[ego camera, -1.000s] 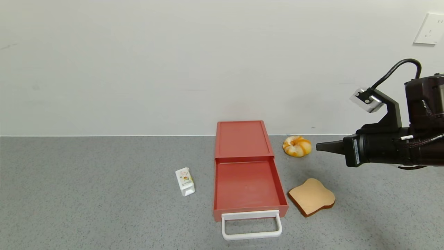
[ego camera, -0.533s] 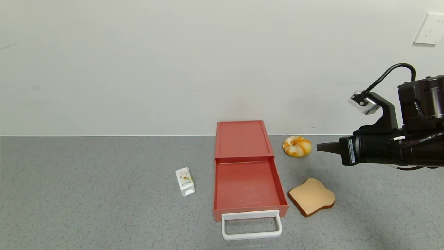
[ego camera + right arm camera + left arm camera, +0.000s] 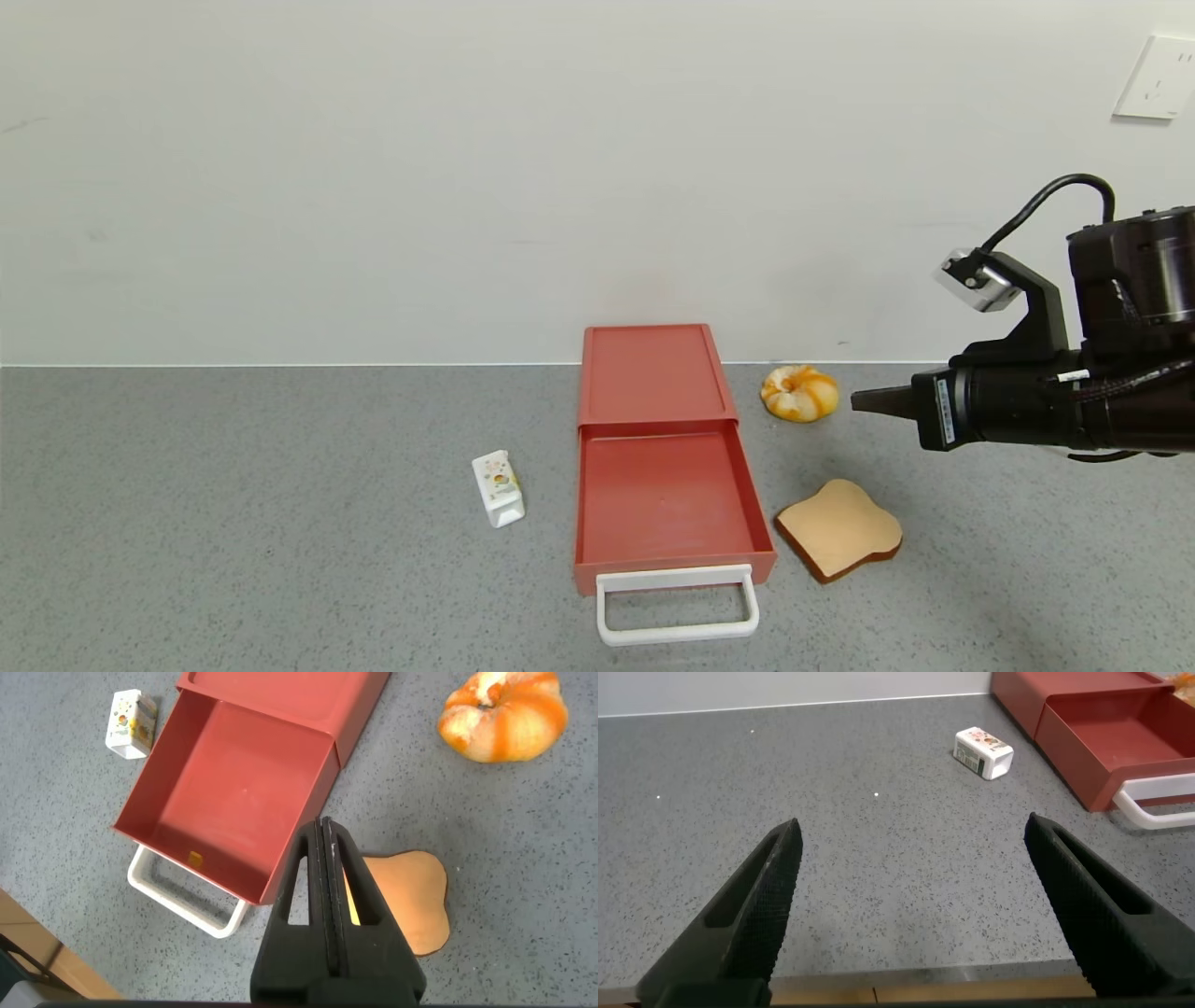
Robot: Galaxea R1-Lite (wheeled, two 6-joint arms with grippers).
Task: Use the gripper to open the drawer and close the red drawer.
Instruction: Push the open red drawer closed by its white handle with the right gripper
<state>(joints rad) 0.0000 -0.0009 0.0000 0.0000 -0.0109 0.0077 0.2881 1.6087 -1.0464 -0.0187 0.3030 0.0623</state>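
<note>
The red drawer (image 3: 665, 495) stands pulled out of its flat red box (image 3: 652, 373) at the table's middle, its white loop handle (image 3: 677, 605) toward me. It looks empty. It also shows in the right wrist view (image 3: 234, 803) and the left wrist view (image 3: 1106, 728). My right gripper (image 3: 857, 399) is shut and empty, held in the air to the right of the drawer, above the table beside the bun. In its own view the gripper (image 3: 324, 826) hangs beside the drawer's right side. My left gripper (image 3: 910, 835) is open and empty, high over the table's near left edge.
An orange-and-white bun (image 3: 799, 393) lies right of the box. A toast slice (image 3: 839, 529) lies right of the drawer front. A small white carton (image 3: 498, 488) lies left of the drawer. A wall stands behind the table; a socket (image 3: 1160, 77) is on it.
My right arm has sunk a little and shifted slightly to the left. The drawer and the other things have not moved.
</note>
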